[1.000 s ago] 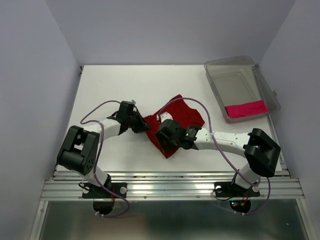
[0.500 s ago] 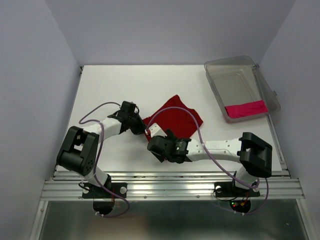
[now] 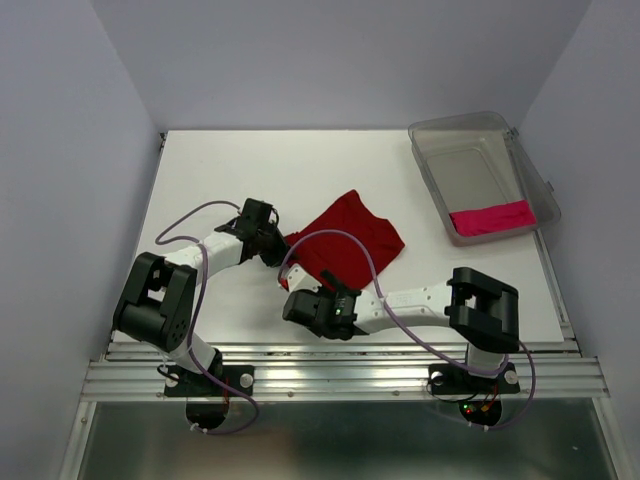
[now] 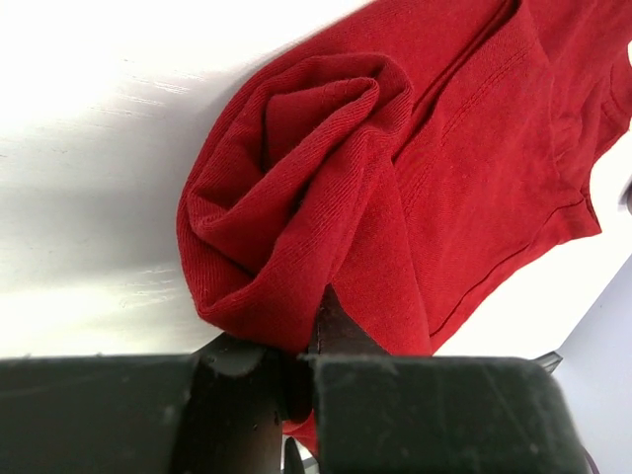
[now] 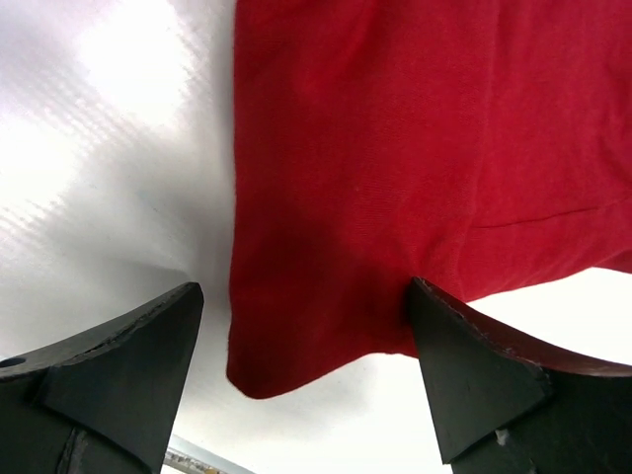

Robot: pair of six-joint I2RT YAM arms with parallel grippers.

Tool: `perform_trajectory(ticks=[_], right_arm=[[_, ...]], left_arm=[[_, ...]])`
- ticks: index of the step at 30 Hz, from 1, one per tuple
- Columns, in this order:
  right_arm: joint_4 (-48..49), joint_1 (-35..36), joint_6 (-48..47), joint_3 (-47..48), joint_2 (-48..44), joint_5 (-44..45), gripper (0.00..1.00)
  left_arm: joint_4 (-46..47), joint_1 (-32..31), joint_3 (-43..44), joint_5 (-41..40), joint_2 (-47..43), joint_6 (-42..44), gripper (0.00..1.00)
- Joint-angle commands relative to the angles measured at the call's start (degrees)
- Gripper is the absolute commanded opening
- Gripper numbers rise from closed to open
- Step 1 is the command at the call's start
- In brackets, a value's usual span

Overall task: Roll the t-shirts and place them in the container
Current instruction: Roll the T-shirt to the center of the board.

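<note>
The dark crimson t-shirt [image 3: 350,235] lies on the white table [image 3: 220,170], its left end bunched into a loose roll [image 4: 296,178]. My left gripper [image 3: 278,243] [image 4: 301,341] is shut on the cloth at the near edge of that roll. My right gripper [image 3: 303,292] [image 5: 304,291] stands wide open just above the table. The t-shirt's near corner [image 5: 326,247] lies between its fingers [image 5: 128,355], touching only the right one. The magenta-pink t-shirt [image 3: 490,217] lies rolled in the clear bin [image 3: 470,135].
The clear plastic bin stands at the back right of the table. The table's near metal rail [image 3: 340,375] runs just behind both arm bases. Grey walls close in the left, right and back sides.
My right gripper has drawn back toward the near edge and left, opening wider. The left gripper keeps its hold and has barely moved.
</note>
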Motion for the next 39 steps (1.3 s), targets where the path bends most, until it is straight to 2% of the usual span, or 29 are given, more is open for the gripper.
perform_trajectory(ticks=[1,3,9,11,12,13,14,15,16,18,19,20,22,23,28,32,39], right_arm=[[1.68,0.19,0.46,2.66,1.27,5.36,0.89],[1.59,0.19,0.73,2.92,2.68,6.60,0.87],[3.26,0.19,2.04,3.10,5.67,12.22,0.72],[3.96,0.19,2.48,3.36,6.55,13.54,0.62],[4.05,0.19,3.18,3.45,6.90,14.07,0.54],[4.14,0.19,3.62,3.54,7.08,14.51,0.54],[4.23,0.19,4.32,3.54,7.17,15.38,0.44],[4.40,0.19,4.42,3.62,7.08,15.48,0.40],[4.75,0.19,4.42,3.62,6.47,15.31,0.29],[6.24,0.19,3.81,3.19,5.33,12.94,0.18],[6.68,-0.33,3.63,3.01,4.71,11.80,0.09],[7.21,-0.33,3.45,2.84,3.14,9.18,0.06],[8.88,-1.65,3.19,2.05,1.46,5.48,0.01],[9.76,-2.17,3.54,1.35,-0.28,1.72,0.01],[12.40,-5.61,4.41,-0.24,-4.78,-12.01,0.01],[13.72,-9.46,6.70,-0.77,-6.19,-23.77,0.01],[17.93,-16.93,10.92,-3.14,-8.03,-41.46,0.01]], left_arm=[[-1.23,-0.33,2.48,-0.99,-2.95,0.41,0.00],[-1.58,-0.33,2.56,-0.99,-3.03,0.59,0.00],[-2.11,-0.33,2.65,-0.90,-3.39,1.20,0.00],[-2.02,-0.24,2.39,-0.90,-3.47,1.20,0.00],[-2.02,-0.24,2.13,-0.98,-3.74,1.20,0.00],[-2.02,-0.24,1.95,-0.99,-4.00,1.12,0.00],[-2.11,-0.33,1.86,-1.07,-4.26,1.29,0.00],[-2.02,-0.24,1.51,-0.99,-4.87,1.29,0.00],[-1.85,-0.15,1.25,-1.07,-5.23,1.47,0.00],[-1.32,0.20,0.64,-0.81,-6.54,2.17,0.00],[-1.23,0.38,0.46,-0.64,-6.99,2.52,0.00],[-1.41,0.73,0.37,-0.63,-7.43,2.87,0.03],[-1.76,1.69,0.02,-0.46,-8.83,3.84,0.22],[-2.11,2.13,-0.07,-0.46,-9.27,4.19,0.42],[-4.04,3.72,0.54,-0.98,-12.70,5.95,0.62],[-7.55,4.33,2.56,-2.56,-14.19,7.62,0.65],[-10.72,4.86,4.06,-5.46,-17.79,8.32,0.65]])
